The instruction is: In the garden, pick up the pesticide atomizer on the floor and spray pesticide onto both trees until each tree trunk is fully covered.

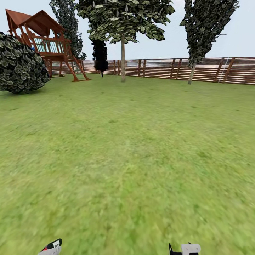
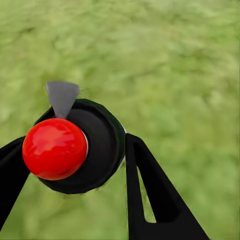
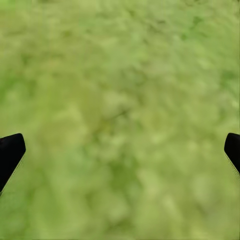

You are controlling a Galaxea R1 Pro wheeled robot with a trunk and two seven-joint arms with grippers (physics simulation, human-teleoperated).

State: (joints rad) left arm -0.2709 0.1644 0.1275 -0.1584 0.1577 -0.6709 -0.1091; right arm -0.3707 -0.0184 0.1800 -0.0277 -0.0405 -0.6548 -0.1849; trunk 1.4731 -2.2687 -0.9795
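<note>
The pesticide atomizer (image 2: 100, 145) has a round black body, a glossy red knob (image 2: 54, 148) and a grey nozzle tab (image 2: 62, 96). My left gripper (image 2: 75, 145) is shut on it, one black finger on each side, above the grass. My right gripper (image 3: 122, 145) is open over bare grass with nothing between its fingers. Far ahead stands a tree (image 1: 123, 21) with a straight pale trunk (image 1: 123, 60). A second tree (image 1: 205, 24) with a thin leaning trunk (image 1: 191, 73) stands to the right by the fence.
Green lawn (image 1: 127, 159) stretches from me to a brown slatted fence (image 1: 212, 69). A wooden playset (image 1: 46, 42) and a big dark bush (image 1: 19, 63) stand at the far left. A near-black conifer (image 1: 100, 55) rises by the fence.
</note>
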